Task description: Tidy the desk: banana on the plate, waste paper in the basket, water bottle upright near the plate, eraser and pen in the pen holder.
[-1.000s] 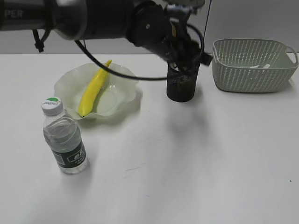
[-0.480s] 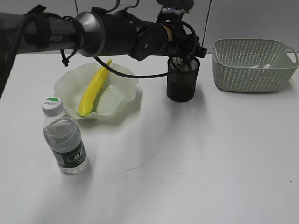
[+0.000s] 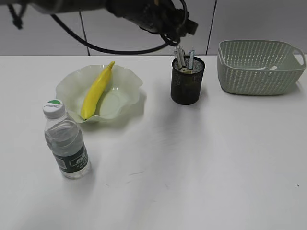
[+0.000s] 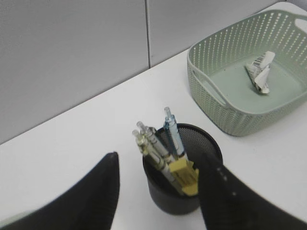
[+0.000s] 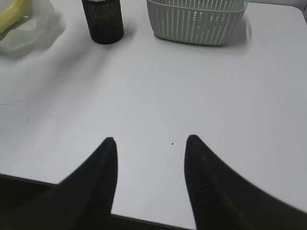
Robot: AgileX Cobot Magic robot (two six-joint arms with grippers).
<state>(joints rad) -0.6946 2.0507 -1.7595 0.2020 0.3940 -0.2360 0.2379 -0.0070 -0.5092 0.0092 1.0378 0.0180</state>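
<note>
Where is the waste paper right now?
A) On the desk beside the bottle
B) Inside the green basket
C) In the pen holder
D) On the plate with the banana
B: the left wrist view shows the crumpled waste paper lying on the floor of the basket, while the pen holder holds only pens and a yellow eraser.

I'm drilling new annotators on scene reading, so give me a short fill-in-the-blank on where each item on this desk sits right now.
1. The yellow curved banana lies on the pale green ruffled ____.
2. The crumpled white waste paper lies inside the sage-green woven ____.
3. The clear plastic water bottle with its white cap stands ____ on the white desk.
4. The pens stand in the black wire-mesh ____.

Missing words: plate; basket; upright; pen holder
</note>
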